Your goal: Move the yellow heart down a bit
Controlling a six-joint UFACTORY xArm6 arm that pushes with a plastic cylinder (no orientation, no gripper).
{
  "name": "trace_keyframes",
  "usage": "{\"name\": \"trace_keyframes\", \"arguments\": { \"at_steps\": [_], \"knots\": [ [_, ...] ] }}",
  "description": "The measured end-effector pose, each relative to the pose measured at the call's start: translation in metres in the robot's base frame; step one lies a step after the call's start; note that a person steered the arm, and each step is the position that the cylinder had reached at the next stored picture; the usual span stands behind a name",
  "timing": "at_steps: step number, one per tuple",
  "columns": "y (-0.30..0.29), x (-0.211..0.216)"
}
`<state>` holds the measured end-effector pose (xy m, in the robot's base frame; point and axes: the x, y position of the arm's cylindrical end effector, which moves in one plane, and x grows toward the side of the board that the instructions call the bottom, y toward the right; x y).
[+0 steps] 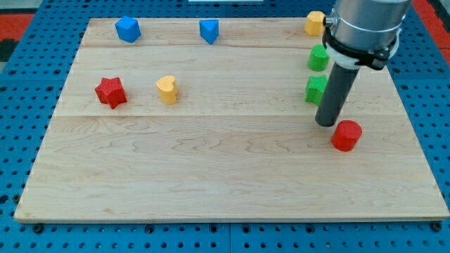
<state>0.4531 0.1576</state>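
Over on the right side of the frame, my tip (325,124) rests on the pale wooden counter (211,176), just left of the red round plastic block (346,135) and just below the lower of two green blocks (316,89) — the upper green block (319,57) sits right above it, just left of the arm. No claw on this rig, so nothing to call apart or together; it's a plain dark rod and that's all there is.

And the target? The small yellow heart-shaped block (166,89) sits left of centre, well apart from my tip, with the red star-shaped block (110,92) near it on its left. Up along the top edge sit two blue blocks — one at upper left (128,29), one nearer the middle (209,31) — and a yellow-orange block (314,23) at upper right, partly hidden by the arm.

So the step in hand, as I read it, is the approach. To do it well, I'd swing wide across the open middle of the counter, steering clear of the green pair, and arrive just above the heart, centred on its width. Off-centre contact would likely spin it or shove it toward the red star. Then a short, straight push toward the bottom of the frame — only a bit, so stop early rather than overshoot.
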Motion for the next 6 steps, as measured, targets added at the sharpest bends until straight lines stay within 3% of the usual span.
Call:
{"name": "trace_keyframes", "arguments": {
  "at_steps": [1,2,3,4,5,6],
  "knots": [
    [0.023,0.032],
    [-0.033,0.018],
    [-0.155,-0.009],
    [-0.195,-0.056],
    [-0.197,-0.124],
    [-0.26,-0.135]
  ]
}}
